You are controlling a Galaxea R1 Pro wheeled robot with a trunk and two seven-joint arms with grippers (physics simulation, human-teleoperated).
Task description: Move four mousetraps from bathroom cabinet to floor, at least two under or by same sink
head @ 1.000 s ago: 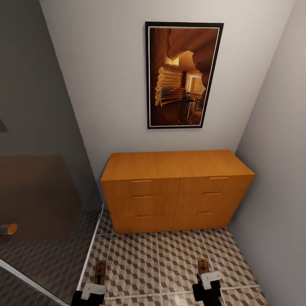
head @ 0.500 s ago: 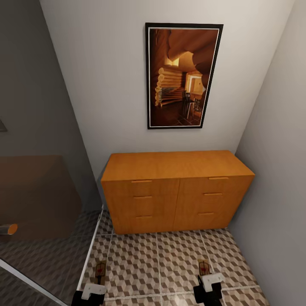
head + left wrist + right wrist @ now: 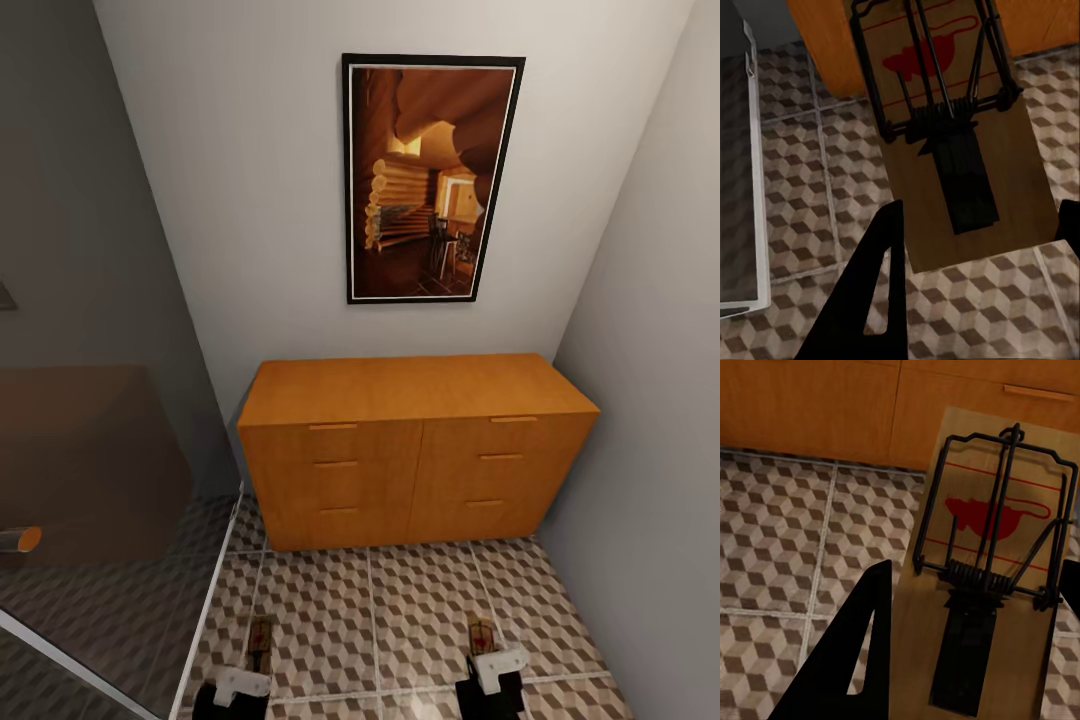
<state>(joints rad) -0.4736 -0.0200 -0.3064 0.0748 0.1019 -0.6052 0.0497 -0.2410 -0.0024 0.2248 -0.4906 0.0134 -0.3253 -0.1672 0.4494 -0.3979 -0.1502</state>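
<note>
We carry one mousetrap [image 3: 960, 150] between the jaws of the left gripper [image 3: 975, 225] and another mousetrap [image 3: 994, 577] between those of the right gripper [image 3: 967, 600], each closed on its board's rear edge. They look light, stiff and thin, best pinched by the bare wood edges, away from the wire. Ahead of both jaws the cabinet [image 3: 415, 450] has all drawers shut, contents hidden.

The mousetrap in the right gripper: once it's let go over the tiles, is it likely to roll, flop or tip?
Probably none of these. The mousetrap is a flat wooden board, so it should stay stiff and land flat rather than roll. It looks thin and likely light, so it might skid a little on the smooth bathroom floor. Its wire bar looks spring-loaded, so a hard drop could perhaps snap it.
</note>
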